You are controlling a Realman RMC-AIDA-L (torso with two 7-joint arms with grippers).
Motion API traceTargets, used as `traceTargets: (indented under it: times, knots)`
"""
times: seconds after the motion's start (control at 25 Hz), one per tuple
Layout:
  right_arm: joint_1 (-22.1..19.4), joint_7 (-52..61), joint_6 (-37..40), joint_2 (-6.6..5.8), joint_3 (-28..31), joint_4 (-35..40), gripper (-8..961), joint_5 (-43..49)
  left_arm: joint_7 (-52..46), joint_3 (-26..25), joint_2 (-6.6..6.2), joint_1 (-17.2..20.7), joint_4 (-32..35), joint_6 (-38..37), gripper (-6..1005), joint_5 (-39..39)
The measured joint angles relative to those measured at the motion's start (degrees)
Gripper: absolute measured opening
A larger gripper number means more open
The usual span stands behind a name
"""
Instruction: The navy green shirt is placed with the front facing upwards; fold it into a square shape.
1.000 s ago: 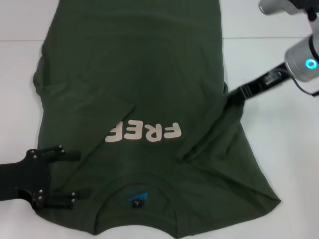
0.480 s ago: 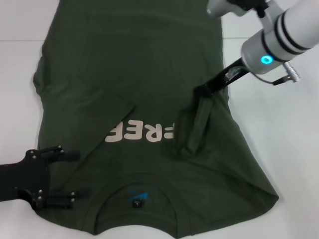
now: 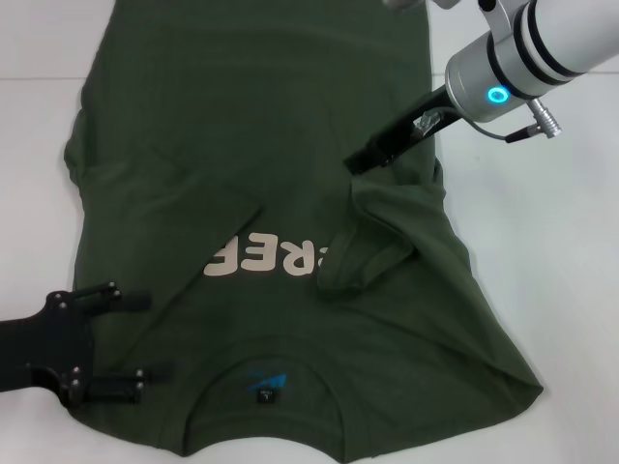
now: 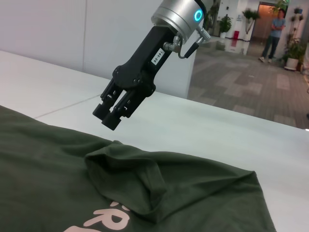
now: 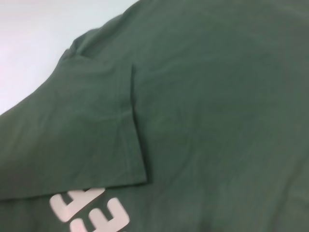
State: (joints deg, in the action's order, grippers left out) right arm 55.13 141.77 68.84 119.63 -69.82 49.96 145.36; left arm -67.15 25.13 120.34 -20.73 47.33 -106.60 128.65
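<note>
The navy green shirt (image 3: 251,116) lies flat on the white table, front up, collar toward me, with a small blue neck label (image 3: 266,382). Its left sleeve (image 3: 164,208) is folded in over the chest. The right sleeve (image 3: 382,227) lies crumpled inward and covers the end of the pale lettering (image 3: 266,256). My right gripper (image 3: 358,162) hovers just above that sleeve, touching nothing, and in the left wrist view its tips (image 4: 110,117) show only a narrow gap. At the shirt's near left edge, my left gripper (image 3: 145,340) is wide open over the shoulder.
Bare white table (image 3: 542,251) runs along the shirt's right side and also its left side (image 3: 39,193). The left wrist view shows the table's far edge, with a hallway with plants and a person (image 4: 273,29) beyond it.
My right gripper carried the right sleeve inward over the chest, let it go and rose slightly. The sleeve now lies bunched on the lettering. The left arm has not moved.
</note>
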Motion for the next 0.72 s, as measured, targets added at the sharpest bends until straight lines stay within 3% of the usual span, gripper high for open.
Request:
traceTargets:
  times: [0.04, 0.28, 0.48, 0.72]
  knots:
    - [-0.06, -0.15, -0.33, -0.01, -0.04, 0.0, 482, 0.04, 0.0, -0.35, 0.0, 0.0, -0.11, 0.14, 899, -0.01]
    - [-1.34, -0.98, 1.87, -0.04, 0.1, 2.5, 721, 0.1, -0.37, -4.44, -0.09, -0.07, -0.99, 0.72, 899, -0.05]
    - [-5.4, -3.35, 8.27, 0.22, -0.24, 10.64, 807, -2.2, -3.74, -8.96, -0.29, 0.43, -0.64, 0.93, 899, -0.08]
    - [-12.82, -14.22, 18.09, 0.16, -0.43, 18.9, 910, -9.27, -9.22, -14.19, -0.19, 2.6, 1.61, 0.01, 899, -0.09]
